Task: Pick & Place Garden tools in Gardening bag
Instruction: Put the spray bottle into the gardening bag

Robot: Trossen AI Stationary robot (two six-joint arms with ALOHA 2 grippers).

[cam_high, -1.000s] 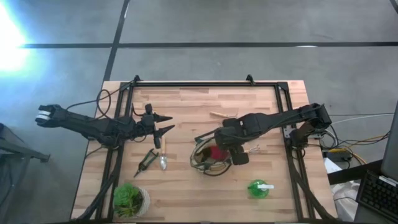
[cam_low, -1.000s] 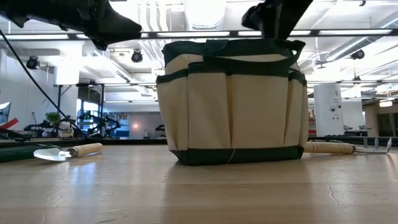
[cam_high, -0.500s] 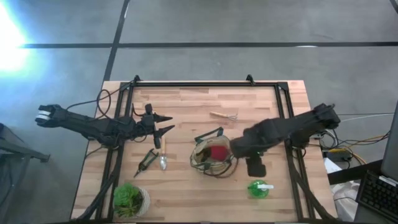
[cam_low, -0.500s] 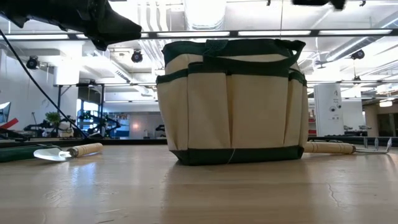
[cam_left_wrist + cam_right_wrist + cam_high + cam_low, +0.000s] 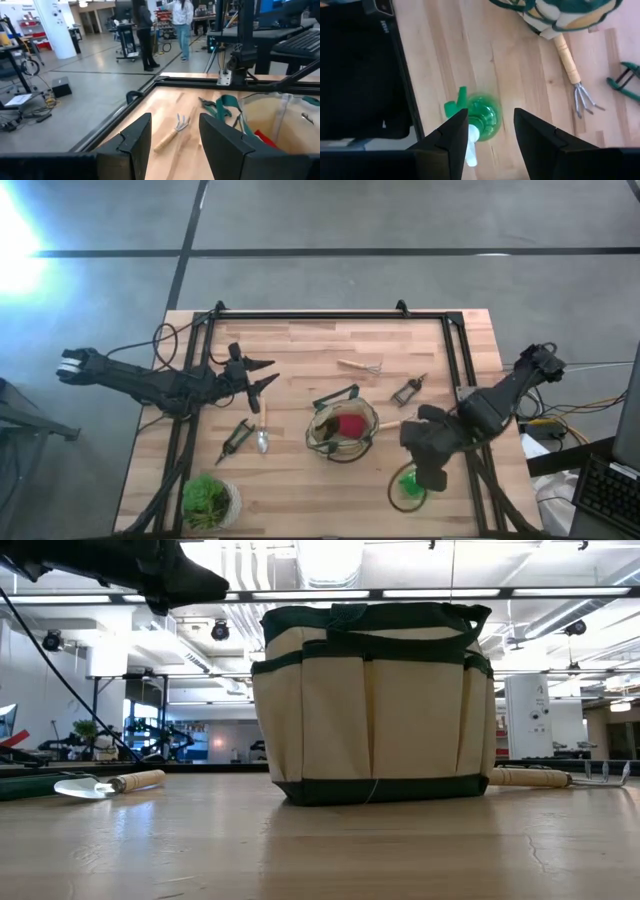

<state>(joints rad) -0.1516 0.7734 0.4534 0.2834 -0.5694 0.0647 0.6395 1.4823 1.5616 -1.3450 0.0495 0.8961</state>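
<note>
— Where's your right claw (image 5: 432, 477)?

— I have it hanging above the green spray bottle (image 5: 481, 117), fingers apart and holding nothing. In my wrist view the bottle stands upright on the worktop (image 5: 300, 490) between the two fingers, white nozzle toward me.

— And the bag?

— The gardening bag (image 5: 344, 434) sits mid-worktop with a red item (image 5: 350, 424) inside. A wooden-handled rake fork (image 5: 572, 80) lies against its base; the green-handled pruners (image 5: 408, 390) lie further out.

— Left side?

— My left claw (image 5: 262, 374) waits with its fingers spread, above the trowel (image 5: 262, 430). A second fork (image 5: 359, 365) lies at the back, and the potted plant (image 5: 210, 500) is in the near left corner.
</note>
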